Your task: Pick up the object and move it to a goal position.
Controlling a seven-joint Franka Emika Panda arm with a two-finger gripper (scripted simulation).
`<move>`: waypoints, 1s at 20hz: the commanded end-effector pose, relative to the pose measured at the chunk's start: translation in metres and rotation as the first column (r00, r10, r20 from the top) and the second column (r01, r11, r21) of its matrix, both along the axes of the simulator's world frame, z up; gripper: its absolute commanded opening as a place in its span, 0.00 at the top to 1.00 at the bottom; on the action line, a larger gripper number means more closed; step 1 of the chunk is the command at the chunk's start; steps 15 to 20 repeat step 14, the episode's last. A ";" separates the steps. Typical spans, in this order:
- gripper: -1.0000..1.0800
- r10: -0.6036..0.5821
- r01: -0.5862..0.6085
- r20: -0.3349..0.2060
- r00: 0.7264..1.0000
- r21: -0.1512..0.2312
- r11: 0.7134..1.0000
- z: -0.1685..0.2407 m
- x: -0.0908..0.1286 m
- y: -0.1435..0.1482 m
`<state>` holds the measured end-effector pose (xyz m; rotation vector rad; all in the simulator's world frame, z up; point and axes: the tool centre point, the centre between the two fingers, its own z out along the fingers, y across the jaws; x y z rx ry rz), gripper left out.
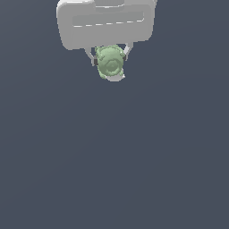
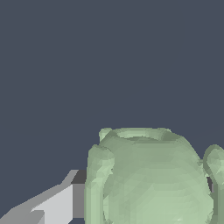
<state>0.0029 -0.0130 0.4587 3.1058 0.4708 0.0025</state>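
Observation:
The object (image 1: pixel 110 61) is a small pale green, roundish-blocky lump with a round raised disc on its face. It sits between the two fingers of my white gripper (image 1: pixel 110 58) near the top of the exterior view. The fingers press on its two sides, so the gripper is shut on it. In the wrist view the object (image 2: pixel 151 179) fills the near part of the picture, with one grey finger (image 2: pixel 57 203) touching its side. The other finger is hidden behind the object there. No goal marker shows.
A plain dark grey-blue floor (image 1: pixel 116 156) spreads under everything in both views. The white gripper body (image 1: pixel 105 22) covers the top of the exterior view.

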 end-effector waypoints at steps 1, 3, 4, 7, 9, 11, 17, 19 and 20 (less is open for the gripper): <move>1.00 0.000 0.000 -0.002 1.000 0.000 1.000 0.017 -0.003 -0.002; 1.00 0.000 0.000 -0.002 1.000 0.000 1.000 0.027 -0.005 -0.002; 1.00 -0.001 0.001 -0.002 1.000 0.000 1.000 0.032 -0.005 -0.003; 1.00 -0.001 0.001 -0.002 1.000 0.000 1.000 0.042 -0.006 -0.004; 1.00 -0.001 0.001 -0.002 1.000 0.000 1.000 0.046 -0.007 -0.005; 1.00 -0.001 0.001 -0.002 1.000 0.000 1.000 0.048 -0.007 -0.005; 1.00 -0.001 0.001 -0.002 1.000 0.000 1.000 0.049 -0.006 -0.005; 1.00 -0.001 0.001 -0.002 1.000 0.000 1.000 0.049 -0.006 -0.005; 1.00 -0.001 0.001 -0.002 1.000 0.000 1.000 0.049 -0.006 -0.005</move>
